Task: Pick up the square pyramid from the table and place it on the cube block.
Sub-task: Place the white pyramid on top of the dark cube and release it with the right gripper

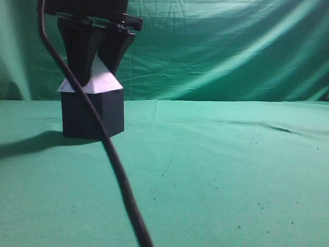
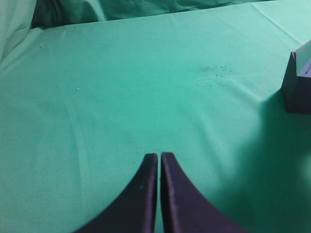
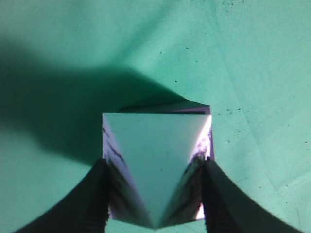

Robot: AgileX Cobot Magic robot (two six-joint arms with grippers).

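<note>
We count one square pyramid (image 1: 100, 80), one cube block (image 1: 93, 113) and two pincers. The pyramid sits base-down on top of the cube, its base about matching the cube's top face. The cube stands on the green bench (image 1: 216, 175). Directly above the cube, our right pincer (image 3: 154, 196) straddles the pyramid, one finger against each of two opposite sloping faces, open only as wide as the pyramid. Well away from the cube, our left pincer (image 2: 159, 162) hovers over bare cloth, its fingers nearly touching and holding nothing. One dark cable (image 1: 110, 154) crosses in front of the cube.
</note>
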